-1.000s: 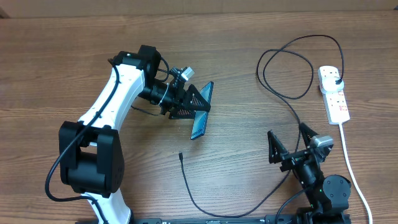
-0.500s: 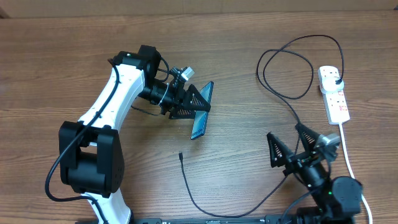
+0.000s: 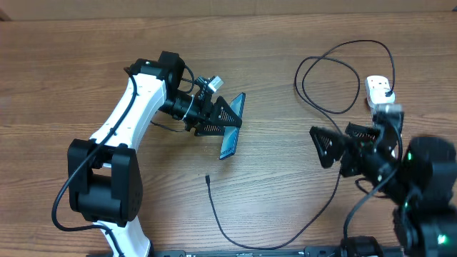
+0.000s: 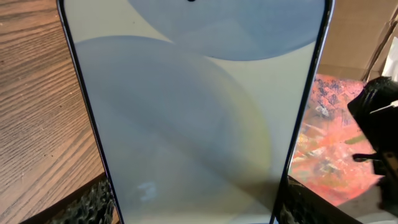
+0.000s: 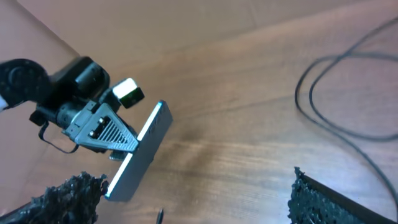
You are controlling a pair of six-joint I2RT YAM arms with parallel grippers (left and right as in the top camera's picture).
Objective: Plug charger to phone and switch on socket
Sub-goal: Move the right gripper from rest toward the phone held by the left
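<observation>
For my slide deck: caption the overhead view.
Left gripper holds the phone on edge; right gripper open, charger tip lies unplugged.

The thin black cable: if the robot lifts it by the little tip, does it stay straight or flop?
Probably floppy: the cable lies in loose loops and curves on the table, so most of it would likely dangle or trail. It looks thin, so it is probably light. Its connector tip is tiny and might twist when gripped.

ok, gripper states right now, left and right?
Left gripper: closed, holding the phone.
Right gripper: open, empty.
</observation>
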